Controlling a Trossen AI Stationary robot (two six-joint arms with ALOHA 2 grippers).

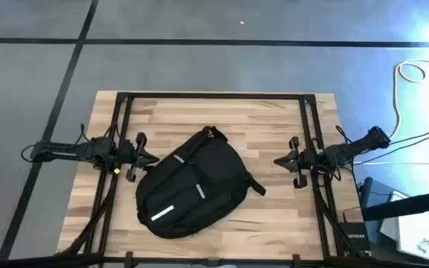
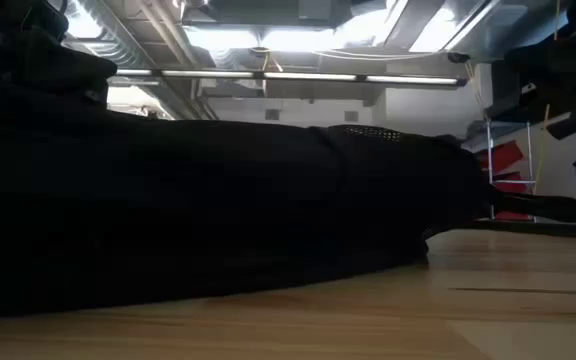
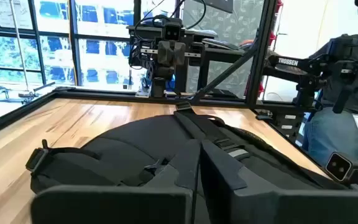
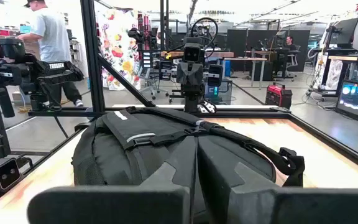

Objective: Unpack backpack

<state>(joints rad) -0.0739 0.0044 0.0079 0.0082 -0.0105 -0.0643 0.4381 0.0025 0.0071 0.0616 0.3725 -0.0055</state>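
Backpack [image 1: 188,186] lying closed mid-table between both arms. Left gripper [image 1: 149,158] just beside it, right gripper [image 1: 280,160] a short way off, both pinched shut, empty. Best opening fingers first, then seeking the zipper pull.

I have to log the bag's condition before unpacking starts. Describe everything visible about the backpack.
The backpack is large, black, of soft fabric and rounded, and lies flat near the middle of the wooden table. Light-grey reflective stripes mark its upper face, a loop sticks out at the far end, and a strap with a buckle trails toward the right arm. It looks closed. Nothing touches it but the table; both arms wait at its sides.
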